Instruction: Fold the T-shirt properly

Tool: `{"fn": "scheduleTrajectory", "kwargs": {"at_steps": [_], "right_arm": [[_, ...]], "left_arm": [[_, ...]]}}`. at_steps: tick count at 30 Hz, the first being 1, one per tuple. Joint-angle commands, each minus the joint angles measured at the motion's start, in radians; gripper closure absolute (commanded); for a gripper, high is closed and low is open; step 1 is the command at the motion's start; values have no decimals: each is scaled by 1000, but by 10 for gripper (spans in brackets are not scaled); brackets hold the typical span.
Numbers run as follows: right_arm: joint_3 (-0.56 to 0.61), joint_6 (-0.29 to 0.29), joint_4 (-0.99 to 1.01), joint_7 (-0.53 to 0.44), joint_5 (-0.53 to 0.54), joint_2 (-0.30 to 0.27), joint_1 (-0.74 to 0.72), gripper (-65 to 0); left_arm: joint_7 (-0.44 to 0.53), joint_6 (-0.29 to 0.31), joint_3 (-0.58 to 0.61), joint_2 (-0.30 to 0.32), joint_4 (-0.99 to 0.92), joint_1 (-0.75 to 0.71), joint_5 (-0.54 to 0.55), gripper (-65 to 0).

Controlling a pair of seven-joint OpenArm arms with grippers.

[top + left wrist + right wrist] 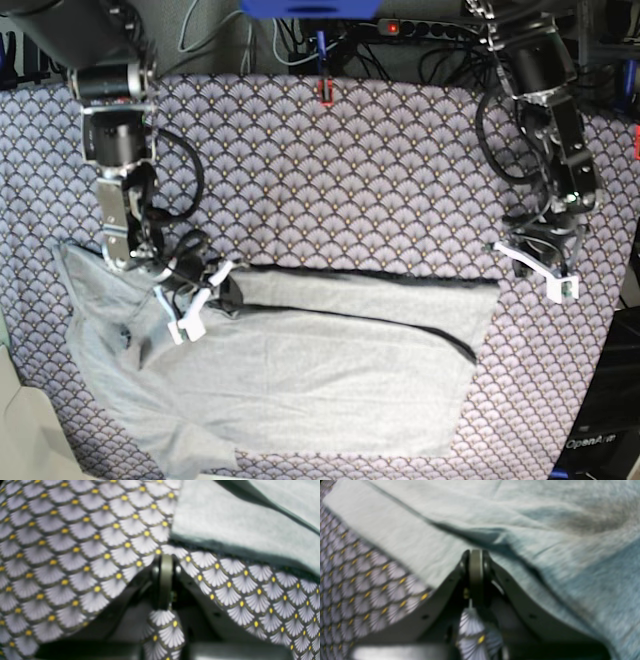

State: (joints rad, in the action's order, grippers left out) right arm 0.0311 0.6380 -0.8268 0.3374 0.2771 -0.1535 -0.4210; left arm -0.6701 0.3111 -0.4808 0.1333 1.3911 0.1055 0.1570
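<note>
Surface (330, 170) first: covered edge to edge by fan-scale cloth, wrinkle-prone itself. Shirt (330, 370) next: spread over the near half of the surface, bulk toward the near left corner, a long fold line running across its upper part, right side cut off at a slant short of the right edge. Soft, light, limp knit by the look; likely to drape, bunch and drag rather than hold a shape; no risk of breakage, some risk of slipping from a thin pinch or of catching the cloth beneath along with it. Best taken at hems, corners or the sleeve seam, where layers are doubled. Right hand (190, 305): above the shirt's upper left part, jaws closed; whether a pinch of shirt sits between them cannot be told from the blurred wrist view. Left hand (545, 270): closed, off the shirt, just beyond its upper right corner near the right edge, over bare cloth, holding nothing visible.
</note>
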Motion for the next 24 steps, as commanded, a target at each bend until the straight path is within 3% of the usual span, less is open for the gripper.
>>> {"fn": "scheduleTrajectory", "kwargs": {"at_steps": [1, 5, 15, 24], "right_arm": [[-1, 6, 11, -51, 18, -8, -28, 0], [-1, 6, 60, -103, 18, -8, -34, -2], [-1, 6, 77, -114, 18, -2, -63, -3], [171, 6, 446, -294, 20, 47, -433, -3]], "left_arm": [[28, 6, 0, 10, 41, 24, 13, 0], [28, 6, 0, 12, 61, 24, 10, 0], [28, 4, 0, 10, 61, 13, 10, 0], [-99, 6, 0, 13, 152, -14, 10, 0]]}}
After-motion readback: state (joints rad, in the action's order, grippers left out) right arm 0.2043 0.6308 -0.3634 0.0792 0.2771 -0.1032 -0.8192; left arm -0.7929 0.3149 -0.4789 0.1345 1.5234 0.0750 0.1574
